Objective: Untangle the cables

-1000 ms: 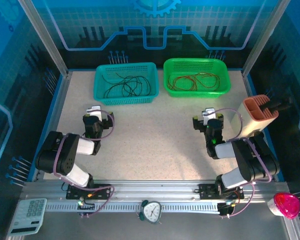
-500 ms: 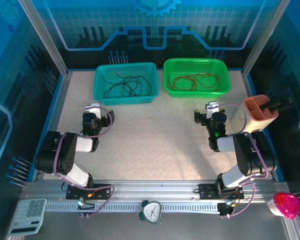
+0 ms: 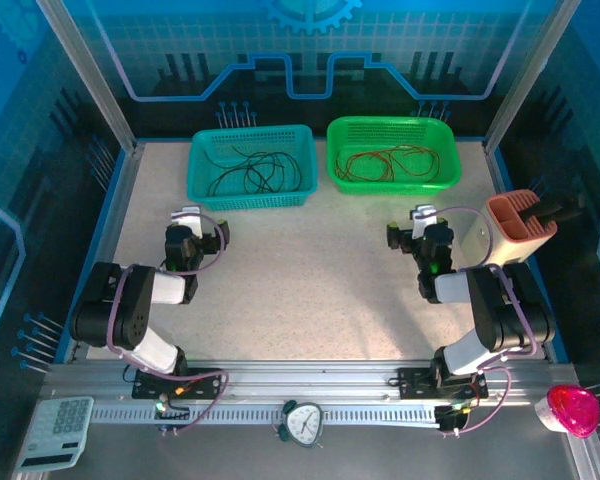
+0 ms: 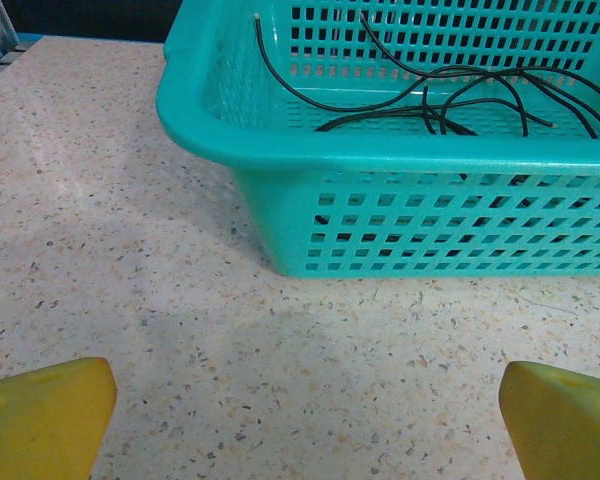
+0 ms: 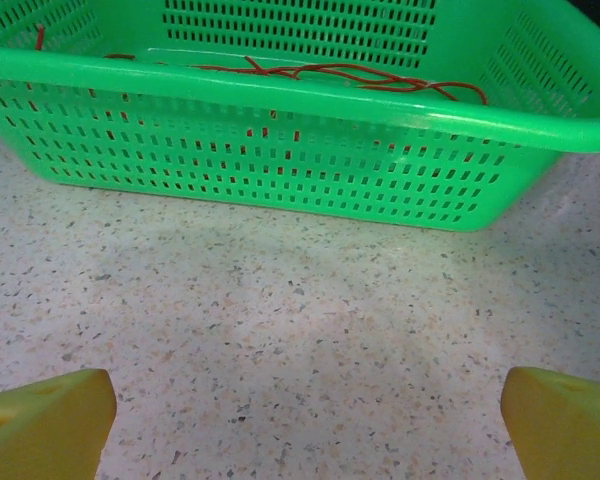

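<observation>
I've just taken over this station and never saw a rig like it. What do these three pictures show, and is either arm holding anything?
These are two small robot arms bolted at the near edge of a speckled table. The wide picture comes from a fixed camera above and behind them, with the left claw on the left and the right claw on the right. The other two come from cameras on the wrists; the yellow wedges in their bottom corners are each claw's own fingers. Both claws are open and hold nothing. At the far side stand a teal basket holding black cables, faced by the left wrist camera, and a green basket holding red cables, faced by the right one.
</observation>
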{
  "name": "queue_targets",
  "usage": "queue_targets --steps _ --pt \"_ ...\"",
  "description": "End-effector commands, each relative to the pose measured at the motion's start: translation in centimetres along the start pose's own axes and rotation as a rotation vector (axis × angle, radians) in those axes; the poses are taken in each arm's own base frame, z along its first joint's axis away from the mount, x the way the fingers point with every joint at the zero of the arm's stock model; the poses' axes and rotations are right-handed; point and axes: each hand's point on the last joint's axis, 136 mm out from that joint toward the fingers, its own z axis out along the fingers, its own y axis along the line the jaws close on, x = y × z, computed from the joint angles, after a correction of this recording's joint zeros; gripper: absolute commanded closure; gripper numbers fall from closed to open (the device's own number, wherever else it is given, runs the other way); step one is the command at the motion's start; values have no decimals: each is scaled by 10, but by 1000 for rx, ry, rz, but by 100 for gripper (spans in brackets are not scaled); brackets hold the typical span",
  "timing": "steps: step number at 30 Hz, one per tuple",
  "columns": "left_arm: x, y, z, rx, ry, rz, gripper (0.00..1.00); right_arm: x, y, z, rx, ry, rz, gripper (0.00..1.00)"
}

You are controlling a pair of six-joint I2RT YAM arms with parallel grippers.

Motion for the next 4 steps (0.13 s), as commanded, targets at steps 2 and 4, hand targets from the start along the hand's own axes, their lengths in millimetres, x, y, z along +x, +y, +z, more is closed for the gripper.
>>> queue_targets --steps 2,4 --pt "-10 0 3 10 -19 -3 1 -11 1 1 -21 -29 18 0" --pt "-10 0 2 11 -19 -3 1 -11 2 1 -23 -31 15 0"
